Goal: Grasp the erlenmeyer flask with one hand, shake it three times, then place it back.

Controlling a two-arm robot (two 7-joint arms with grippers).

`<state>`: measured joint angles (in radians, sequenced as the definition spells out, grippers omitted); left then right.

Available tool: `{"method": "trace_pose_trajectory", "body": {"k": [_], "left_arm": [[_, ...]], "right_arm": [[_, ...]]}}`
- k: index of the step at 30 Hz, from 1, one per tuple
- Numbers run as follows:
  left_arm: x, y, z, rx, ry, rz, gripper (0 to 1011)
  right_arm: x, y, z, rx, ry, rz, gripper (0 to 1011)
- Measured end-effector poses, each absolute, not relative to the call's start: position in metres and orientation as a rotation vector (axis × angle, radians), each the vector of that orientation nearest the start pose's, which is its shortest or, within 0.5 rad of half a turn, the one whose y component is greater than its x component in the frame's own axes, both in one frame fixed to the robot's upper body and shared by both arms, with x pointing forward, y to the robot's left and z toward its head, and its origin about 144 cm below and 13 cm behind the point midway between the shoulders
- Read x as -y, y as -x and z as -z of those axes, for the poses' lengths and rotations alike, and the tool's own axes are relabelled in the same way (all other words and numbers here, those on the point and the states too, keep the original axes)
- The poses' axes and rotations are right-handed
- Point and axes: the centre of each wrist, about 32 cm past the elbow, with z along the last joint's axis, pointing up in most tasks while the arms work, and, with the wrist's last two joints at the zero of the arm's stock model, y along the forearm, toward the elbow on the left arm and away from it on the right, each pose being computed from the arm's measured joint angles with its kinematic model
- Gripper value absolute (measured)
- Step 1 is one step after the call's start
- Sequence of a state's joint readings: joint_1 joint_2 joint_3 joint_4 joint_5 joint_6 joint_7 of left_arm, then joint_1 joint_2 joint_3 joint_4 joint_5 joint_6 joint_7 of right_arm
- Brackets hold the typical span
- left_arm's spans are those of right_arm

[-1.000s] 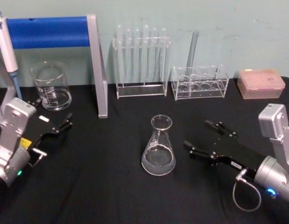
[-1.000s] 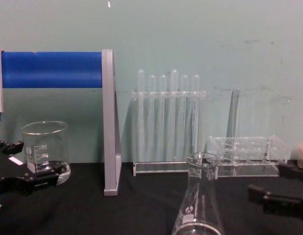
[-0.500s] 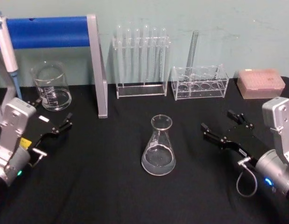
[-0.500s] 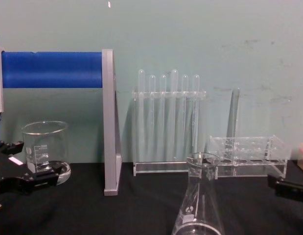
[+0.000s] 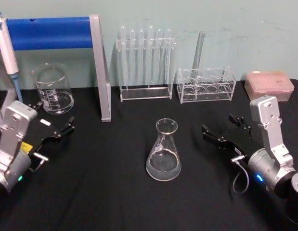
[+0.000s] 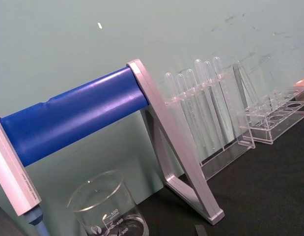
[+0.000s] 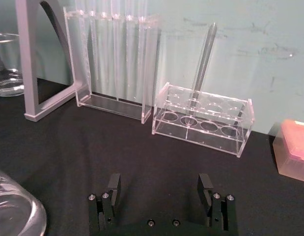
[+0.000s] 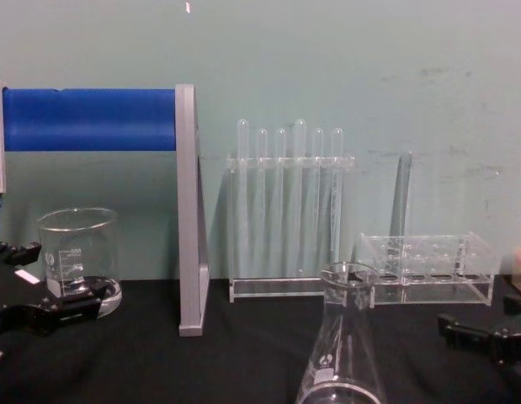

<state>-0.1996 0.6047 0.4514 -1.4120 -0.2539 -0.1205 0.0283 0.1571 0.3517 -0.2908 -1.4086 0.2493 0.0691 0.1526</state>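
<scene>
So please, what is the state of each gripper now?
Left gripper: open, holding nothing, near the beaker.
Right gripper: open, holding nothing, beside the flask.

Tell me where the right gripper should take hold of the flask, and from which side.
Grip the flask at its narrow neck, just under the flared rim, coming in level from its right. The flask stands upright and the body widens to a broad base, likely too wide for the jaws, while the rim should stop slipping during the shake. The right gripper is open, right of the flask and apart from it.
</scene>
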Motion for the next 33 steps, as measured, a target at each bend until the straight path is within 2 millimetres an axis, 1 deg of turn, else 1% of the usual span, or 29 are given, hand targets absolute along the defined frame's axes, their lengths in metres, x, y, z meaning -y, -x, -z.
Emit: {"method": "trace_pose_trajectory", "body": {"k": [8, 33], "left_arm": [[-0.3097, -0.4886, -1.1398, 0.285, -0.304, -1.248, 1001], [-0.3097, -0.4886, -1.1398, 0.285, -0.305, -1.248, 1001]], "right_arm": [[0.2569, -0.5011, -1.1299, -0.033, 0.234, 1.216, 1000], [0.2573, -0.5002, -1.13, -0.032, 0.234, 1.212, 1000]]}}
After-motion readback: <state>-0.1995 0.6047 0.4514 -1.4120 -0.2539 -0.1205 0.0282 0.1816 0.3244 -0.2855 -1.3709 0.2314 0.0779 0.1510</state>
